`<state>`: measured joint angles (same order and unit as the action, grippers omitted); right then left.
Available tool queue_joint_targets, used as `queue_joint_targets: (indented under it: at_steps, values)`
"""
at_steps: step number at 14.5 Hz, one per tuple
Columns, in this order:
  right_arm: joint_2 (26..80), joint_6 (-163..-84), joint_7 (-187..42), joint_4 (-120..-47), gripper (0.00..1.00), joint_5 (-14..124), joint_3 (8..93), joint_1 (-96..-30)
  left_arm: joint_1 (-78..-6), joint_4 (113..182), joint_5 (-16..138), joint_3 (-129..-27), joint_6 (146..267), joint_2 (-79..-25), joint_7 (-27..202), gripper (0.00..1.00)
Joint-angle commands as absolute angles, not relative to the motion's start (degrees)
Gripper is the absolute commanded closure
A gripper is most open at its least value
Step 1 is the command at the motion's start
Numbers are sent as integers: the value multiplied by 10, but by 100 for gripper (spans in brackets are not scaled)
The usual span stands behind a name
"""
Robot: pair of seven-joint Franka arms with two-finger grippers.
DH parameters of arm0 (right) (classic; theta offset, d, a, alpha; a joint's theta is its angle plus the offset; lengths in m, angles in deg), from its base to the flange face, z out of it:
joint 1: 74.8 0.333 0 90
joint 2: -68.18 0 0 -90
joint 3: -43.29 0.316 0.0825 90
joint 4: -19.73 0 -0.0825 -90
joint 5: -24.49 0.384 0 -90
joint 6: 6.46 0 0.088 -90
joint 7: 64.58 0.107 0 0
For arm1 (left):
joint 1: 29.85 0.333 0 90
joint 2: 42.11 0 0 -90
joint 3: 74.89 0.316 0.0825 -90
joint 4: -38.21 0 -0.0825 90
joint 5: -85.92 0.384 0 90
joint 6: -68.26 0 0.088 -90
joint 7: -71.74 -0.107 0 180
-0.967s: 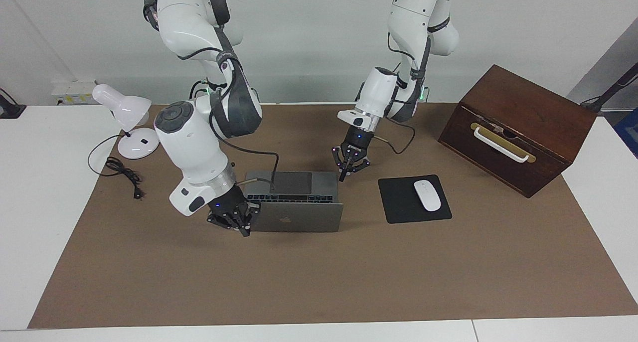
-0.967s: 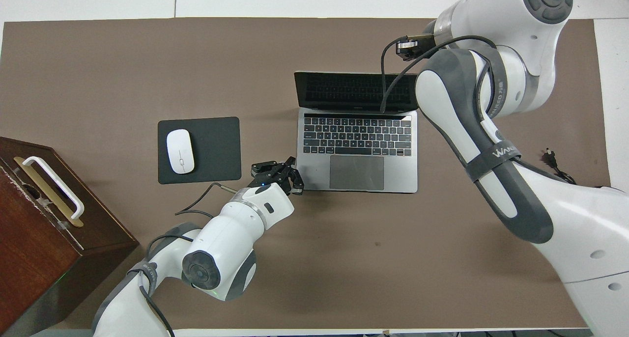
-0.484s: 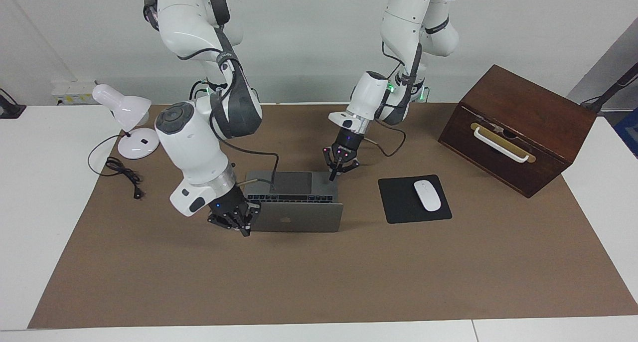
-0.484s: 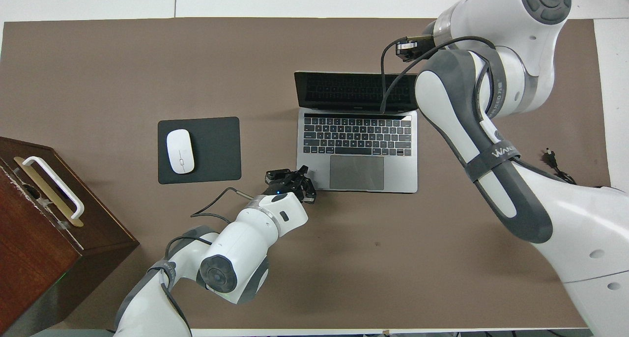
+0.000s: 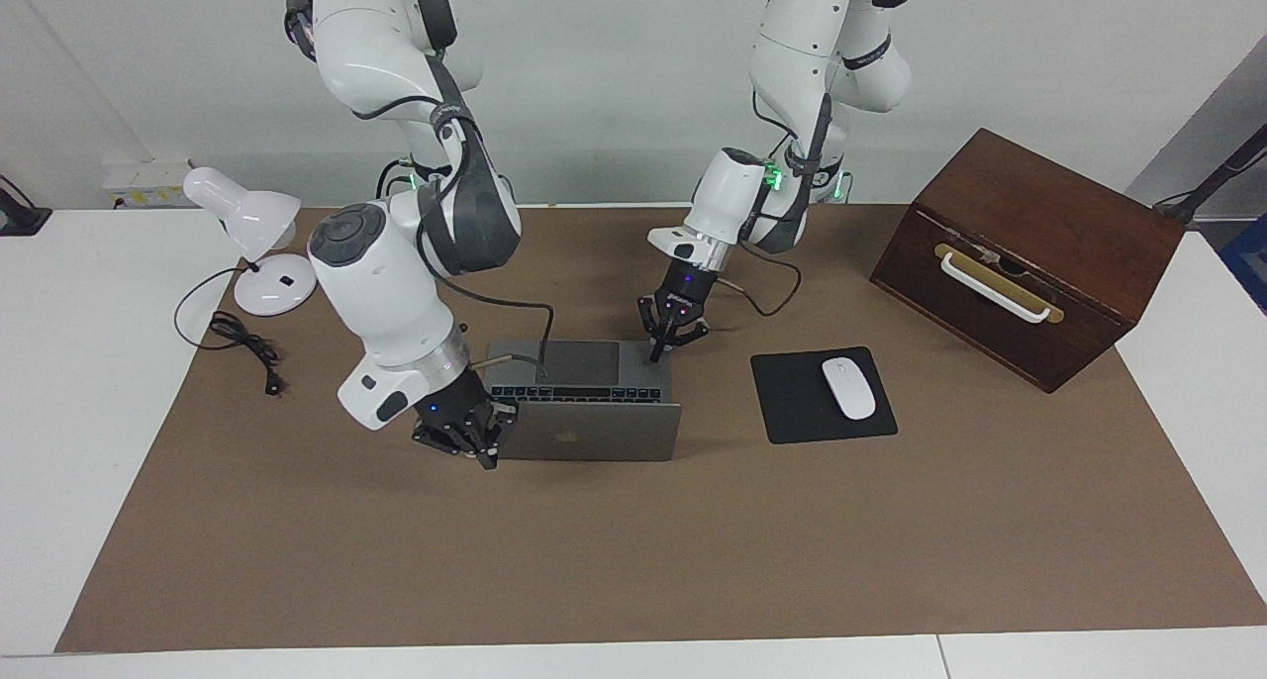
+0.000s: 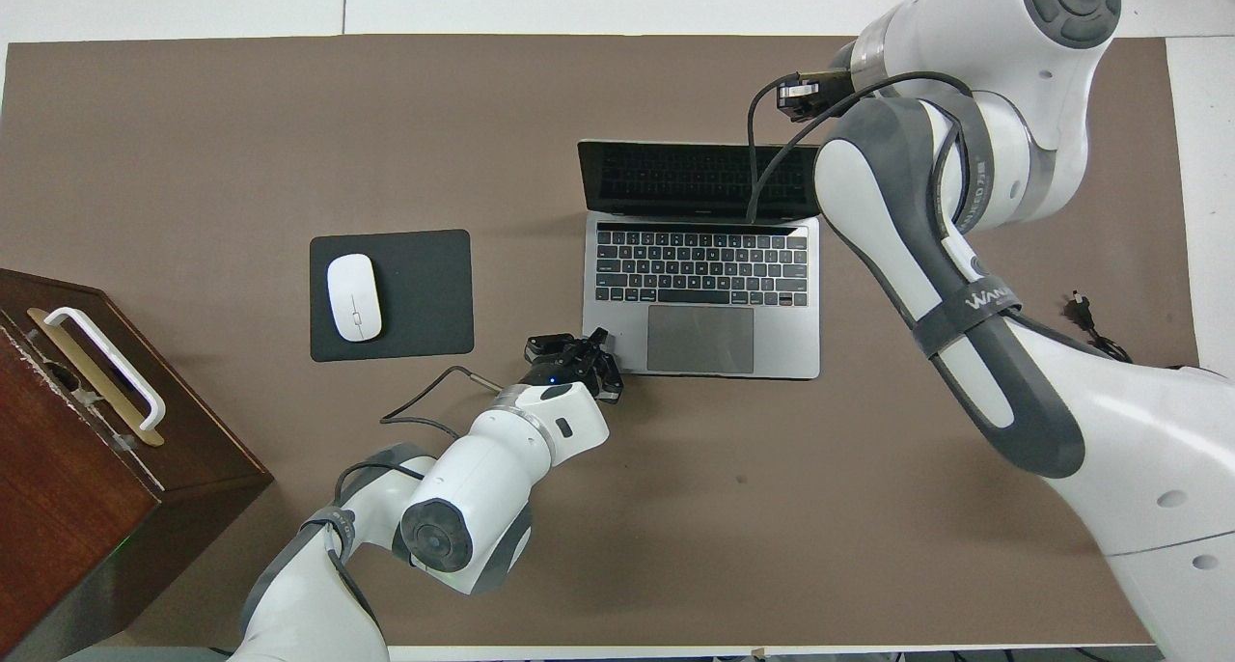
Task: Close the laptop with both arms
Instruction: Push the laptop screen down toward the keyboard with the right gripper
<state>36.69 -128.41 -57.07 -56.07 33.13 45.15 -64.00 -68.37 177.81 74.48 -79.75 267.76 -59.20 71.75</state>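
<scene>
Now you see the laptop (image 5: 586,399) standing open on the brown mat (image 5: 633,560), beside the mouse pad (image 5: 823,395). Your right gripper (image 5: 483,439) is shut, with nothing between the fingers, and it sits at the back of the lid, at the edge toward the right arm's end. Your left gripper (image 5: 660,346) is also shut and empty, its tip at the corner of the laptop base nearest the robots.

Open silver-grey metal laptop (image 5: 584,402) sits mid-surface; flat white mouse (image 5: 848,388) on a black mouse pad (image 5: 792,402) beside it toward the left arm's end, dark wooden box (image 5: 1029,253) further along.
</scene>
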Motion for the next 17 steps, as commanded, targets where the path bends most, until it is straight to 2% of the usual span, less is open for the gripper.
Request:
queue_joint_targets:
  at_steps: [1, 11, 17]
  values:
    - [375, -1296, -558, -575, 100, 345, 454, -642, -691, 1778, 738, -790, 2690, -600, 694, 100]
    - [377, -1283, -557, -576, 100, 372, 454, -642, -688, 1779, 738, -790, 2690, -601, 679, 100]
    - [380, -1242, -555, -576, 100, 384, 454, -642, -690, 1783, 738, -790, 2690, -602, 678, 100]
